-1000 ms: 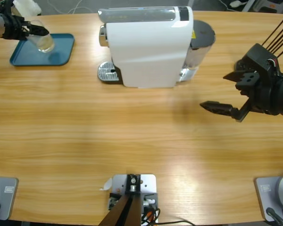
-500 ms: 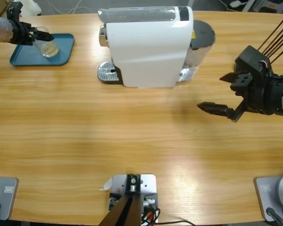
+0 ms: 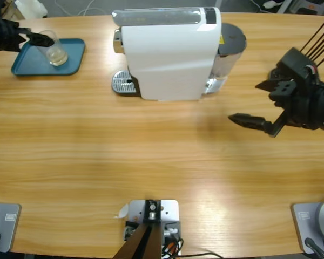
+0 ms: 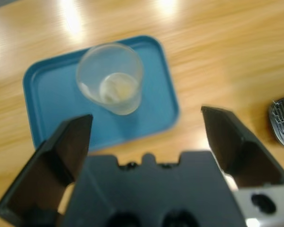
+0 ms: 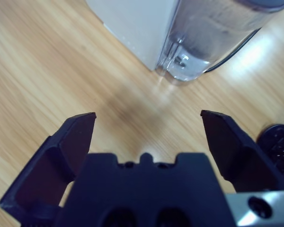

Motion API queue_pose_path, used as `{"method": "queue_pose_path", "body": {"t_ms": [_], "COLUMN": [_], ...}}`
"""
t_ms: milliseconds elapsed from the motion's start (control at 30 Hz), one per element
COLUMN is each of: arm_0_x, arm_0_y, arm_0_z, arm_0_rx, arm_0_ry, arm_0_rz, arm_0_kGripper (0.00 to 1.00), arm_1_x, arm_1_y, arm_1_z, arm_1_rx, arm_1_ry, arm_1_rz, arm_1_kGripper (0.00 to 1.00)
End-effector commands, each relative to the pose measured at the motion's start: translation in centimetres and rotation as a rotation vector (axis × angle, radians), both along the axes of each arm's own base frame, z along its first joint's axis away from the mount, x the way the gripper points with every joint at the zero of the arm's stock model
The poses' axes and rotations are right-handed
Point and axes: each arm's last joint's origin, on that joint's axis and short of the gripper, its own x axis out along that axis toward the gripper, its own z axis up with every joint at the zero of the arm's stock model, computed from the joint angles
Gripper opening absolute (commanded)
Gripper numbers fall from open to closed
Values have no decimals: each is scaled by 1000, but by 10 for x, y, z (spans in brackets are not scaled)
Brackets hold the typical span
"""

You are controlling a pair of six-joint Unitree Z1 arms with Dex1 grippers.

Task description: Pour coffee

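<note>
Clear plastic, with a little pale liquid at the bottom, my cup [image 4: 111, 78] stood upright on the blue tray [image 4: 47, 113] at the far left of the surface [image 3: 151, 162]. My left gripper [image 4: 146, 137] was wide open and empty just after letting go of it, so I think my next job was pulling away and leaving the cup on the tray. My right gripper [image 5: 149, 135] was wide open and empty too, beside the white coffee machine's water tank [image 5: 208, 38].

The table [image 3: 97, 151] is light brown wood with fine straight grain lines. At the far left, the tray [image 3: 27, 63] is plain blue, and the cup [image 3: 55, 49] on it is clear, with a pale yellowish bottom. The coffee machine [image 3: 167, 54] is white, its drip grid [image 3: 121, 83] silver metal, its water tank [image 3: 229, 46] grey and transparent. Both grippers are black.
</note>
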Motion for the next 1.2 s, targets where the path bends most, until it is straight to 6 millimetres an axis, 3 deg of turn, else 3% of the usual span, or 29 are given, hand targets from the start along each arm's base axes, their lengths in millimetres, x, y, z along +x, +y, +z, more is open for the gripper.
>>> {"method": "queue_pose_path", "body": {"t_ms": [33, 133, 200, 367, 500, 800, 1000, 1200], "arm_0_x": [-104, -145, -172, -202, -211, -230, -223, -229], "arm_0_y": [-11, -21, -23, -10, -5, 4, -7, -4], "arm_0_z": [35, 53, 54, 44, 35, 30, 27, 28], "arm_0_rx": [18, -34, -96, -131, -135, -198, -236, -243], "arm_0_ry": [129, 77, 60, 47, 60, -50, -3, -31], "arm_0_rz": [-151, -295, -394, -411, -406, -428, -507, -520], "arm_0_kGripper": [998, 999, 998, 1000, 997, 992, 996, 996], "arm_1_x": [-13, -19, -20, -28, -37, -33, -32, -31], "arm_1_y": [-14, -22, -24, -37, -51, -47, -46, -46], "arm_1_z": [6, 9, 7, 9, 17, 13, 11, 10], "arm_1_rx": [22, 20, -3, -51, -33, -32, -37, -42], "arm_1_ry": [-63, -80, -71, -84, -142, -121, -119, -122], "arm_1_rz": [-31, -46, -64, -128, -196, -218, -219, -225], "arm_1_kGripper": [1000, 1000, 1000, 1000, 1000, 1000, 1000, 1000]}}
